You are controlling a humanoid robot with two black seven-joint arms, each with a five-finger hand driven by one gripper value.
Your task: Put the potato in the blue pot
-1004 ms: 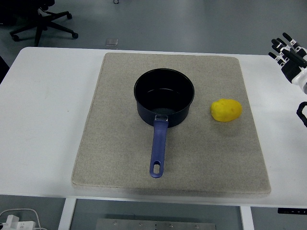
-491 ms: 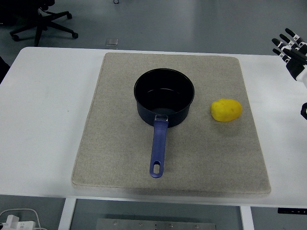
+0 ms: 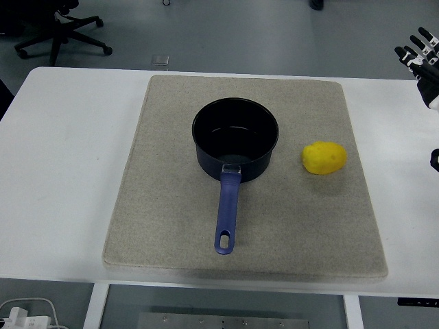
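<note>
A yellow potato (image 3: 324,157) lies on the beige mat (image 3: 171,205), to the right of the dark blue pot (image 3: 235,137). The pot stands in the middle of the mat, empty, with its blue handle (image 3: 227,211) pointing toward the near edge. My right hand (image 3: 422,62) is at the far right edge of the picture, well above and to the right of the potato, fingers spread and holding nothing. The left arm is out of view.
The mat lies on a white table (image 3: 62,151). An office chair base (image 3: 58,34) stands on the floor beyond the table's far left. A white cable and plug (image 3: 20,315) show below the near left edge.
My right hand has drawn back toward the upper right edge of the picture, with less of it showing. The potato and pot have not moved.
</note>
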